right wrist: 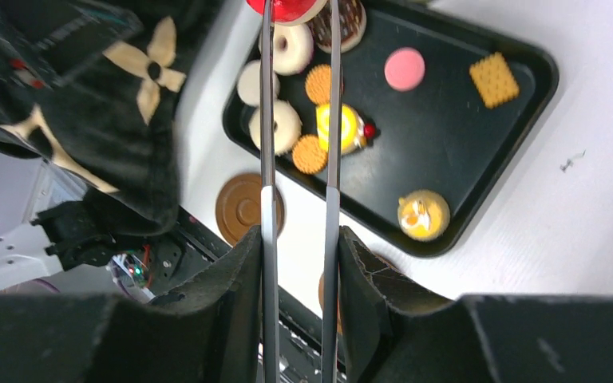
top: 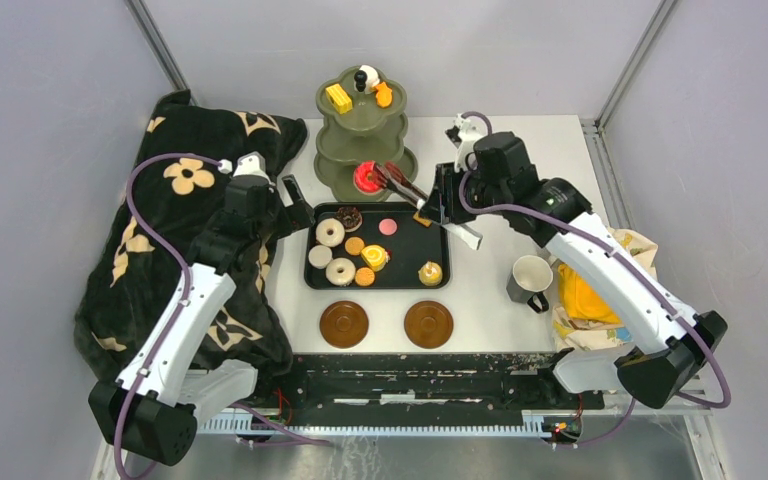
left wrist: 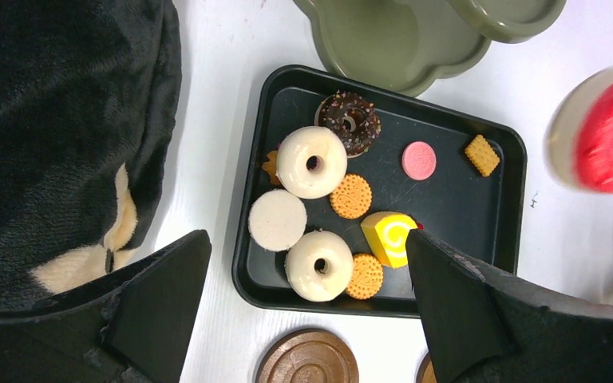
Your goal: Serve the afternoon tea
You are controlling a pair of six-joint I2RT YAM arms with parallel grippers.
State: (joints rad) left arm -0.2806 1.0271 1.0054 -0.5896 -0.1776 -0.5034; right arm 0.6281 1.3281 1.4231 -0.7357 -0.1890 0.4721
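Observation:
My right gripper (top: 442, 203) (right wrist: 298, 255) is shut on metal tongs (top: 400, 184) (right wrist: 265, 128). The tong tips pinch a red-iced donut (top: 366, 177) (right wrist: 287, 8) (left wrist: 611, 132) over the bottom tier of the olive-green stand (top: 360, 125) (left wrist: 399, 40). A yellow cake (top: 338, 98) sits on the stand's top tier. Donuts (top: 330, 232) (left wrist: 312, 162), cookies (left wrist: 351, 195) and a yellow roll cake (left wrist: 389, 237) lie in the black tray (top: 405, 245) (left wrist: 463, 207). My left gripper (top: 295, 205) (left wrist: 307, 263) hangs open above the tray's left end, holding nothing. Two brown saucers (top: 344, 324) (top: 428, 324) lie in front of the tray, and a mug (top: 530, 279) stands to its right.
A black flowered blanket (top: 190, 220) covers the table's left side under my left arm. A yellow cloth bag (top: 585, 295) lies under my right arm beside the mug. A small white part of the arm sits behind the right wrist.

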